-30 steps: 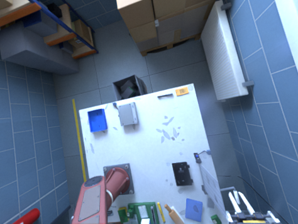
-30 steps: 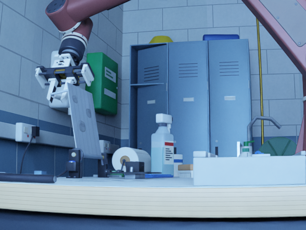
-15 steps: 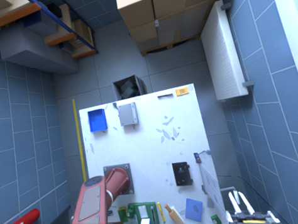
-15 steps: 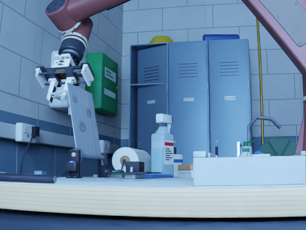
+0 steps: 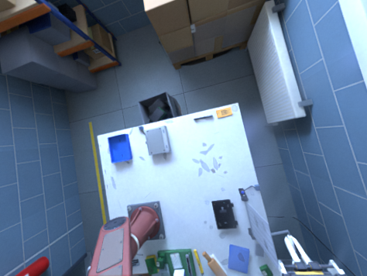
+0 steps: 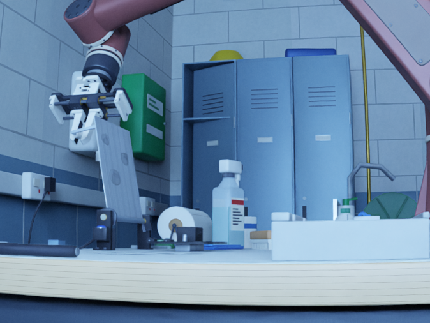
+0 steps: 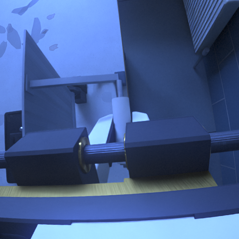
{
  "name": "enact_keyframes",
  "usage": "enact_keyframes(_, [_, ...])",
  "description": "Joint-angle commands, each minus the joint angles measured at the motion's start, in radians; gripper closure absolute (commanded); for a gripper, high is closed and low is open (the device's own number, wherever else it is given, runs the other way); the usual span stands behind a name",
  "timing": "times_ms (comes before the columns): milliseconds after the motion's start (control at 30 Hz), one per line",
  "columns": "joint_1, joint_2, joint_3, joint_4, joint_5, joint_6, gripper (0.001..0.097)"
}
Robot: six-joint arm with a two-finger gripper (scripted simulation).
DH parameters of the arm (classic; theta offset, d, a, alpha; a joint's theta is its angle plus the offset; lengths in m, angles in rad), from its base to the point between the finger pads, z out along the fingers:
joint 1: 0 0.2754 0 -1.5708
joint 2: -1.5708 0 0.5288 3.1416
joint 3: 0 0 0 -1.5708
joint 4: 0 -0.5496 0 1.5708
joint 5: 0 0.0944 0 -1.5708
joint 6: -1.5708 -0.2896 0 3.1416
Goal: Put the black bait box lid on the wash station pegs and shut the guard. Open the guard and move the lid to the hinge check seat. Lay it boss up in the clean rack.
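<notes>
The guard (image 6: 117, 170) is a grey see-through panel hinged at the table's right edge, standing tilted up over the wash station, and I grip the handle bar (image 6: 83, 130) at its top edge with my closed gripper (image 6: 82, 129). In the wrist camera the bar (image 7: 119, 108) runs between my fingers. The black bait box lid (image 5: 224, 214) lies flat at the wash station on the table, just left of the guard (image 5: 260, 225).
The table's right edge (image 5: 267, 217) runs beside the guard's hinge. A grey fixture plate (image 5: 157, 140) and a blue tray (image 5: 120, 147) sit at the far end. A blue pad (image 5: 238, 258), a wooden handle (image 5: 213, 264) and a green box (image 5: 176, 263) crowd the near end.
</notes>
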Motion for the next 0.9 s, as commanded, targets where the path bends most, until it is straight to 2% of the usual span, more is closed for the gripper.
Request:
enact_keyframes(0, [0.0, -0.001, 0.001, 0.0, 0.0, 0.0, 0.0906])
enact_keyframes(100, [0.0, -0.001, 0.001, 0.0, 0.0, 0.0, 0.0966])
enact_keyframes(867, [0.0, -0.002, 0.0, 0.0, 0.0, 0.0, 0.0966])
